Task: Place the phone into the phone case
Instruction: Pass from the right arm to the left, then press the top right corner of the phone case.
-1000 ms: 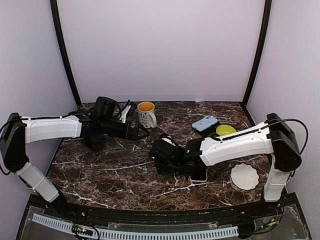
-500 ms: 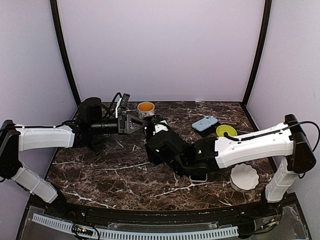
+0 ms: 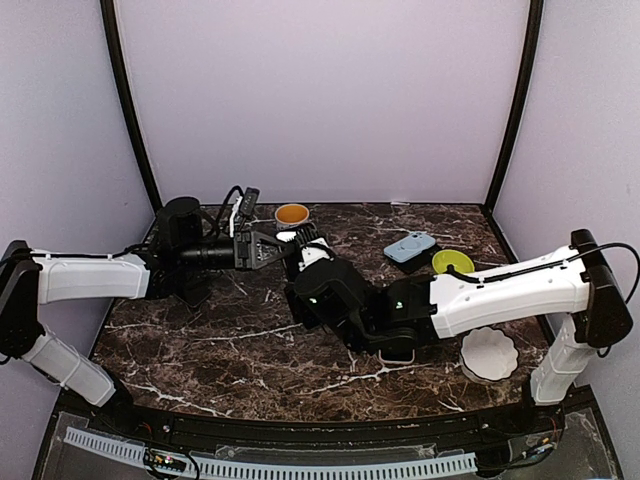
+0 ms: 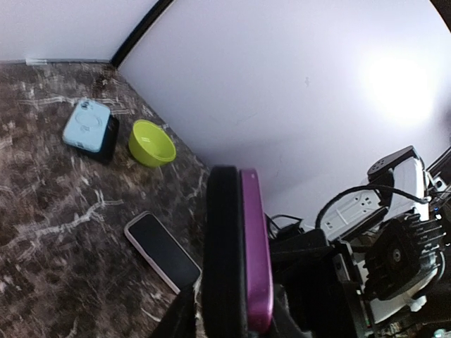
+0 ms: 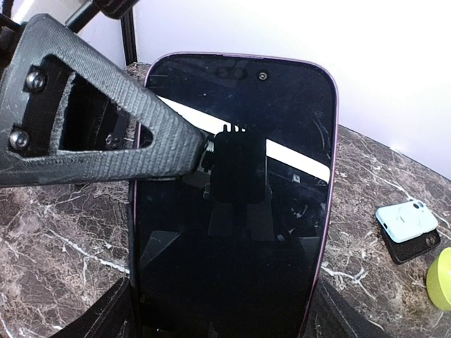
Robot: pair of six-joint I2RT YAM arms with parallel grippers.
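Right tool (image 5: 222, 317) is gripping the phone (image 5: 232, 197) by its edges above the bench (image 3: 230, 340). Left tool (image 4: 232, 317) is closing around its faces. Blue case (image 3: 410, 246) is sitting well apart, upper right, with insertion not yet done.

No readable txt, brands or nums in any view. Phone (image 5: 232, 204) screen in right gripper (image 5: 222, 310): dark, reflections only. Mug (image 3: 292, 213) just past left gripper (image 3: 272, 249): side mostly hidden, maybe printed, unreadable.
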